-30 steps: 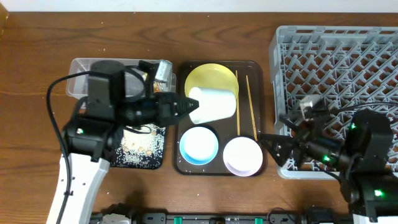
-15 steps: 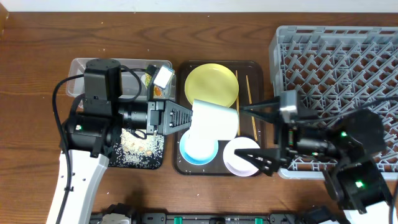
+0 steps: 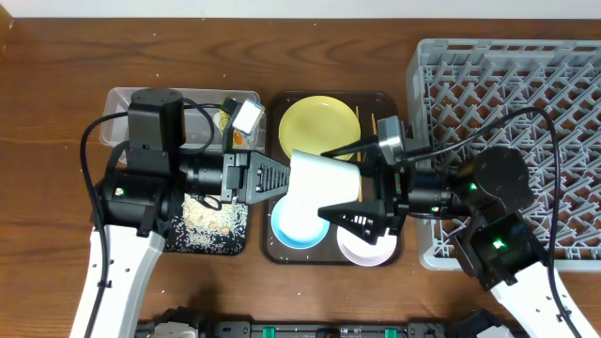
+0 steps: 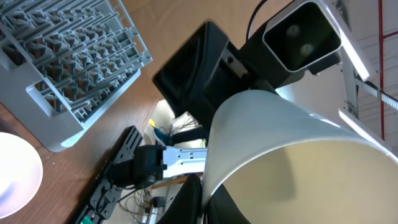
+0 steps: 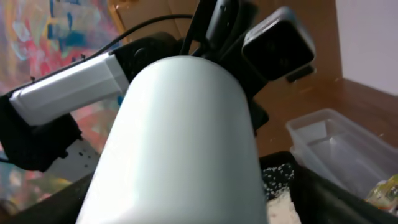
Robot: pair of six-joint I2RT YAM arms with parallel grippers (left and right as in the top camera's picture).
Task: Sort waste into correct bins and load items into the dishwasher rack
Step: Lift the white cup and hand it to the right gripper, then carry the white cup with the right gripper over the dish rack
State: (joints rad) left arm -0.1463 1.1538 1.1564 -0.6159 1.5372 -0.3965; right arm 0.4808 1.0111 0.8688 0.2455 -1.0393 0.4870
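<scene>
Nearest, at the front of the brown tray [image 3: 273, 122], the light blue bowl [image 3: 299, 225] and pinkish-white bowl [image 3: 366, 252] sit unloaded. Left of the tray, rice scraps [image 3: 211, 218] lie in the black tray [image 3: 239, 246].

Above the tray's middle:
- The left gripper [image 3: 286, 178] is clamped on a white cup [image 3: 317, 176].
- The right gripper [image 3: 329, 185] is spread, its fingers flanking the cup.

At the tray's rear, the yellow plate [image 3: 319, 124] waits. Right of the tray, the dishwasher rack [image 3: 507, 84] shows no dishes. Loading is judged barely begun.

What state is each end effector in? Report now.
Left end effector: closed on the white cup.
Right end effector: open, fingers either side of that cup.
</scene>
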